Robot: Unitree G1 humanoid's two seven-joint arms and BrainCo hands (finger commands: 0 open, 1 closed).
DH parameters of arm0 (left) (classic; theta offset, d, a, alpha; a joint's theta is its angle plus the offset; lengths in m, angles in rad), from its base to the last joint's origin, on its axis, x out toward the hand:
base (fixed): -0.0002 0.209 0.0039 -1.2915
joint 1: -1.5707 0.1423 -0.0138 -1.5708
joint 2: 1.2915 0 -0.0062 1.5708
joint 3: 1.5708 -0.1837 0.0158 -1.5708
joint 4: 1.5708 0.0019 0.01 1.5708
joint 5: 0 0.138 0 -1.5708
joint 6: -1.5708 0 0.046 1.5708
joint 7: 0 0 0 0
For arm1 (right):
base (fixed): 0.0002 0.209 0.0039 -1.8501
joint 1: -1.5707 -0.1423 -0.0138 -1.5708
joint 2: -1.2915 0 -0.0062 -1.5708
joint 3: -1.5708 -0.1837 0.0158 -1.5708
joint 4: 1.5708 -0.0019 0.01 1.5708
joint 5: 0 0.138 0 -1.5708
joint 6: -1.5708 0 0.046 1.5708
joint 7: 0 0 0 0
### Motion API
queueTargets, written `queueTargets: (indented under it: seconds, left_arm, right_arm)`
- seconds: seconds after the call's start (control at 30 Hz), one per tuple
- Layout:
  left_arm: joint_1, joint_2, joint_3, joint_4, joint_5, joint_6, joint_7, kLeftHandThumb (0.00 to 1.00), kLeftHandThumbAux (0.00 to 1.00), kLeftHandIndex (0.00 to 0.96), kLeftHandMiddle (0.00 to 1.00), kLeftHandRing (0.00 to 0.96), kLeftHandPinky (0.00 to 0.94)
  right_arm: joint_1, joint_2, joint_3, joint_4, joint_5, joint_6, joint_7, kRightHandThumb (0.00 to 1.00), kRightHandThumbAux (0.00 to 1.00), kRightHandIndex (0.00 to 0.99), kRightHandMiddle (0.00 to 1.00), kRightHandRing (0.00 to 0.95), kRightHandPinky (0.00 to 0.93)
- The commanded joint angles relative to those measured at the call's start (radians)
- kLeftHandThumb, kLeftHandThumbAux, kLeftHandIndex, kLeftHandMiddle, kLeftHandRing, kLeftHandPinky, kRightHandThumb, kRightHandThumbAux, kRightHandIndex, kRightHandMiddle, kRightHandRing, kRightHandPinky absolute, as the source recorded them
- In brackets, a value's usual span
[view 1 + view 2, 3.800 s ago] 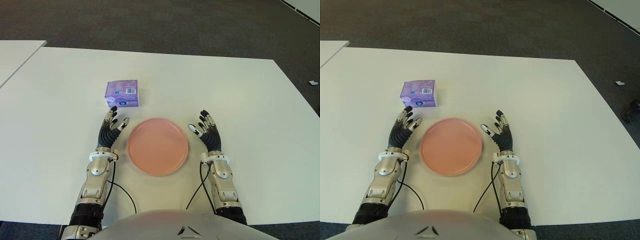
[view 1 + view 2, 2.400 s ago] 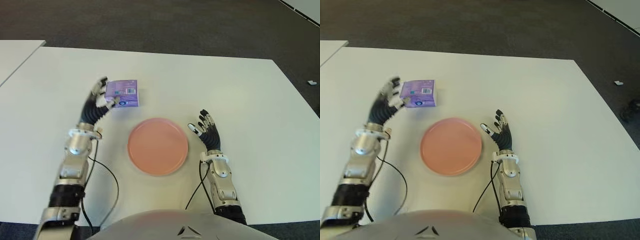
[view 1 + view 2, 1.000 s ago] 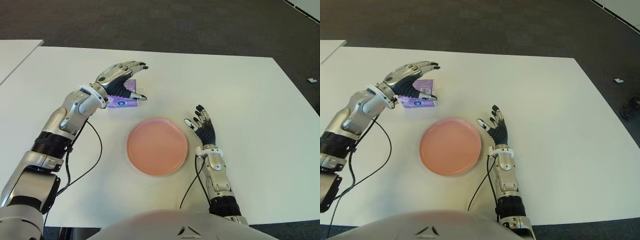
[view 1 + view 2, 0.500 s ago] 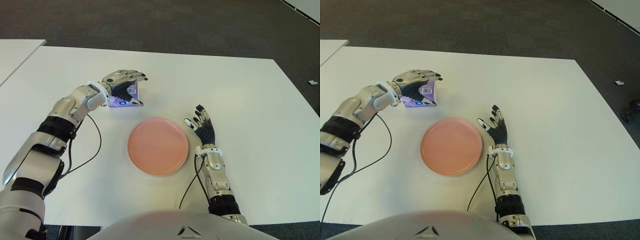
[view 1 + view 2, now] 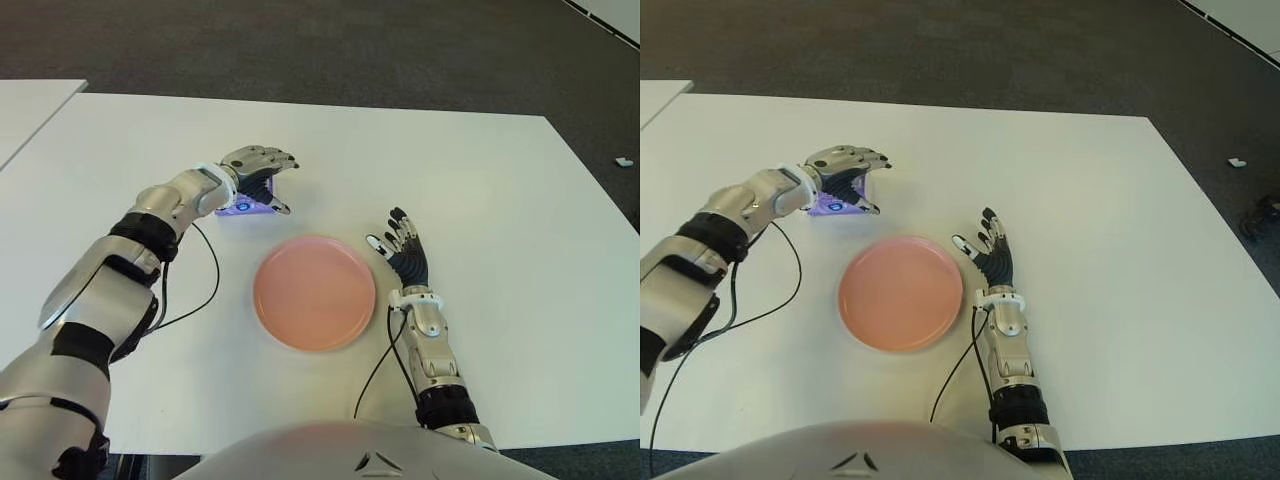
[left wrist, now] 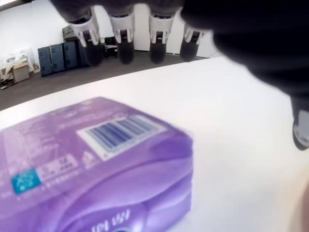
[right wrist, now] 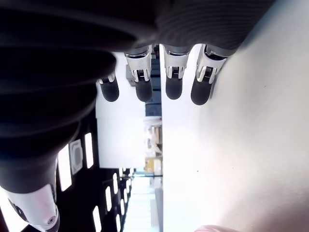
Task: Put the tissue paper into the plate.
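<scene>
From the eye views we see our left hand [image 5: 258,172] arched over the purple tissue pack [image 5: 243,206], mostly hiding it; the pink plate [image 5: 314,292] sits beside our open right hand [image 5: 404,258]. Left wrist view: 4 fingers [image 6: 124,34] spread above the pack on the tabletop [image 6: 241,121], no contact visible.

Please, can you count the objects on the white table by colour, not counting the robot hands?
Purple: 1, the tissue pack, under the left robot hand.
Pink: 1, the plate.
Total: 2.
</scene>
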Motion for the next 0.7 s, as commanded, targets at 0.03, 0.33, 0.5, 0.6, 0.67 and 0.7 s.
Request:
queueTargets:
  seconds: [0.03, 0.33, 0.5, 0.6, 0.67, 0.7]
  left_arm:
    - [-0.043, -0.017, -0.046, 0.089, 0.05, 0.047, 0.077, 0.067, 0.375, 0.0, 0.0, 0.0, 0.0]
    - [-0.101, -0.02, -0.085, 0.199, 0.075, 0.138, 0.215, 0.05, 0.365, 0.0, 0.0, 0.0, 0.0]
    - [-0.109, -0.018, -0.094, 0.213, 0.075, 0.178, 0.261, 0.043, 0.364, 0.0, 0.0, 0.0, 0.0]
    - [-0.109, -0.012, -0.095, 0.215, 0.072, 0.19, 0.289, 0.037, 0.364, 0.0, 0.0, 0.0, 0.0]
    - [-0.108, -0.009, -0.096, 0.216, 0.068, 0.195, 0.3, 0.033, 0.363, 0.0, 0.0, 0.0, 0.0]
    - [-0.108, -0.009, -0.097, 0.216, 0.066, 0.196, 0.303, 0.03, 0.361, 0.0, 0.0, 0.0, 0.0]
  right_arm:
    - [0.041, 0.002, -0.003, 0.056, 0.009, 0.039, 0.001, 0.05, 0.686, 0.0, 0.0, 0.0, 0.019]
    - [0.047, 0.003, -0.005, 0.048, 0.013, 0.041, 0.007, 0.057, 0.694, 0.0, 0.0, 0.0, 0.023]
    - [0.049, 0.003, -0.006, 0.044, 0.014, 0.046, 0.01, 0.057, 0.695, 0.0, 0.0, 0.0, 0.021]
    - [0.048, 0.002, -0.006, 0.045, 0.014, 0.048, 0.012, 0.055, 0.69, 0.0, 0.0, 0.0, 0.019]
    - [0.049, 0.001, -0.006, 0.044, 0.014, 0.048, 0.014, 0.053, 0.684, 0.0, 0.0, 0.0, 0.017]
    - [0.049, 0.0, -0.006, 0.044, 0.014, 0.048, 0.015, 0.052, 0.679, 0.0, 0.0, 0.0, 0.016]
